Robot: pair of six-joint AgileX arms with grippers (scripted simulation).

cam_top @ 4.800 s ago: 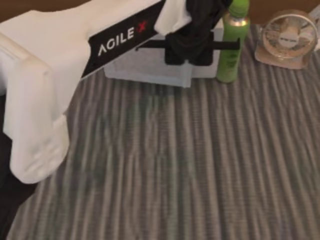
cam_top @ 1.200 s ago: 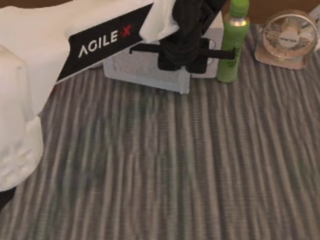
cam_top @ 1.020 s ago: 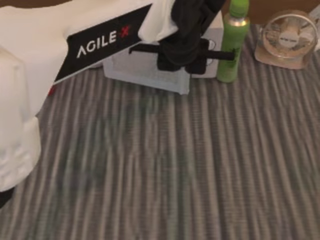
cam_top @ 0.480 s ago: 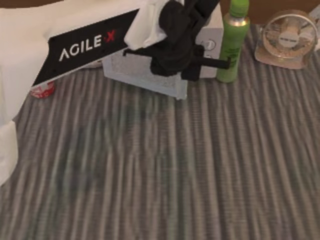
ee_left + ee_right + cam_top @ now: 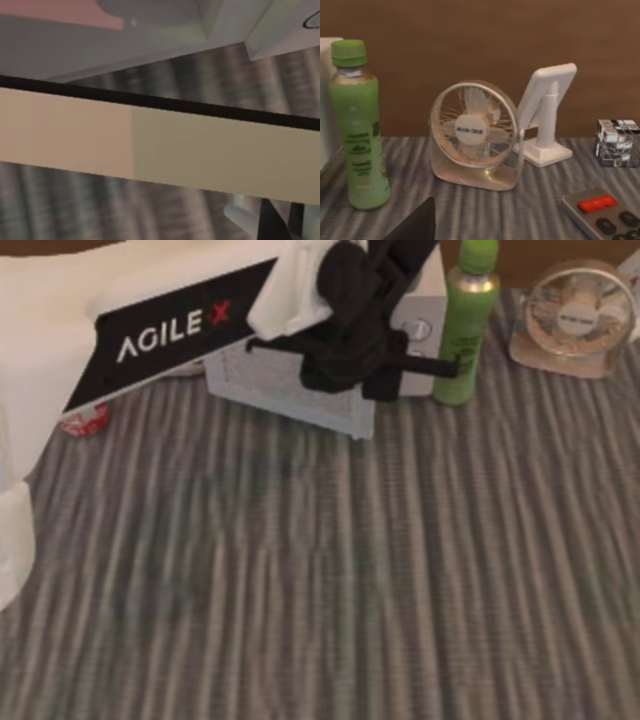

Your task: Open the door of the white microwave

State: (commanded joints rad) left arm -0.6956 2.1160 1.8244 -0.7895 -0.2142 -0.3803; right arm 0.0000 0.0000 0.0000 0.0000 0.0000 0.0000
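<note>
The white microwave (image 5: 425,315) stands at the table's back, its knob panel facing front. Its door (image 5: 280,390), with the grey speckled window, is swung partly out, the free edge nearest the front at the right. My left gripper (image 5: 358,365) sits over that free edge, shut on the door; the black wrist hides the contact. In the left wrist view a broad pale band crosses close up, with a dark finger (image 5: 274,225) below it. My right gripper (image 5: 420,222) is parked off the top view, at the table's right.
A green bottle (image 5: 465,325) stands right beside the microwave, with a small fan (image 5: 575,320) further right. A red can (image 5: 85,420) lies at the left under my arm. The right wrist view adds a phone stand (image 5: 545,120), a mirrored cube (image 5: 616,142) and a keypad (image 5: 605,212).
My left gripper has drawn leftward and toward the front, and the door has swung from slightly ajar to further open. Little has moved in the last half second.
</note>
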